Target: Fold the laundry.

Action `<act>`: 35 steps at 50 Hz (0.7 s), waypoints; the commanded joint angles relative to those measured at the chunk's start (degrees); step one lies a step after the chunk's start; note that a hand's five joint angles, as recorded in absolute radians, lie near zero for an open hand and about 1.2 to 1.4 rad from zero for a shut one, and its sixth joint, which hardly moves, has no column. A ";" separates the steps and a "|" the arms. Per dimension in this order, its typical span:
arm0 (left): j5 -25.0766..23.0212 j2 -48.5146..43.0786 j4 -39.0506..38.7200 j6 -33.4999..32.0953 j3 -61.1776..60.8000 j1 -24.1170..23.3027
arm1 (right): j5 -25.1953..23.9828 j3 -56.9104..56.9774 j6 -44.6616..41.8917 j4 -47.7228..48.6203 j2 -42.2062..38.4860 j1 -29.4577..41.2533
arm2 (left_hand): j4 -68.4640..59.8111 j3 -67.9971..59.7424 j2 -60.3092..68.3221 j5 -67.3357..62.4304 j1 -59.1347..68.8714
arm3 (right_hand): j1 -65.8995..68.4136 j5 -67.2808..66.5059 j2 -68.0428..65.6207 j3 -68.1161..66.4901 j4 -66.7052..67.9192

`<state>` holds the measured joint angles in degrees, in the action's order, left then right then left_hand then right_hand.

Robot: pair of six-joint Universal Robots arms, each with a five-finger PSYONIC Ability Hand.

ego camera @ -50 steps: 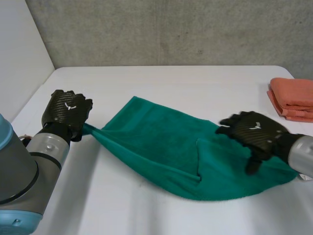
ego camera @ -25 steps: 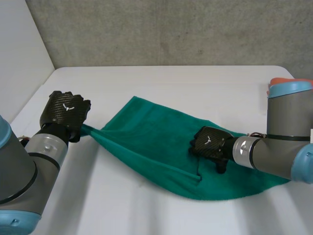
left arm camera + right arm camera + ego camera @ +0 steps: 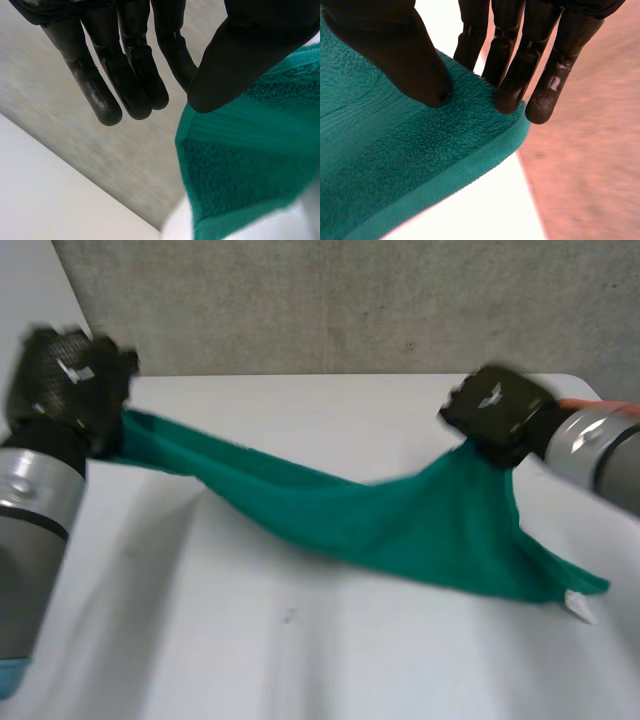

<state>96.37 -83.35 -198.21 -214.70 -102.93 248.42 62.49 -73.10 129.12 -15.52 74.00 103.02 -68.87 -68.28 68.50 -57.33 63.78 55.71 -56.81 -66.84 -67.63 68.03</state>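
Mostly aloft: sagging teal towel

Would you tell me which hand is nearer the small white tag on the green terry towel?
Right. The right hand pinches the green towel above the white tag; the left hand holds the towel's opposite end.

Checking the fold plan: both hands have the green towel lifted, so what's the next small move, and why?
Probably raise and spread both hands slightly: left hand and right hand each pinch the green towel, yet it sags between them, a corner resting on the table.
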 commanded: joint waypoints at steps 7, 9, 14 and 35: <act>-0.12 11.10 7.22 -0.11 6.42 -0.48 | 0.44 1.30 2.90 -7.77 19.69 -8.88 | -11.13 -11.72 11.50 -12.67 16.22 | 24.29 -13.19 -13.16 -12.37 11.97; -0.21 10.84 8.53 -0.19 6.69 -0.48 | 0.44 0.68 2.72 -10.40 20.74 -9.94 | -11.13 -11.72 11.50 -12.67 16.22 | 24.29 -13.19 -13.16 -12.37 11.97; -0.30 8.12 10.47 -0.19 5.46 -0.31 | 0.35 -2.30 2.19 -14.54 20.22 -10.65 | -11.13 -11.72 11.50 -12.67 16.22 | 24.29 -13.19 -13.16 -12.37 11.97; -0.48 -19.57 10.56 -0.11 6.43 -0.13 | 3.78 -2.13 8.17 -15.69 -10.53 -8.71 | -11.13 -11.72 11.50 -12.67 16.22 | 18.15 -7.06 -7.02 -6.24 5.83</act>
<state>95.85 -100.76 -187.27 -214.95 -96.51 248.33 65.07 -76.00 134.53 -31.12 68.77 94.37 -68.88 -68.29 68.50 -57.33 63.78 55.72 -56.81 -66.84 -67.63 68.03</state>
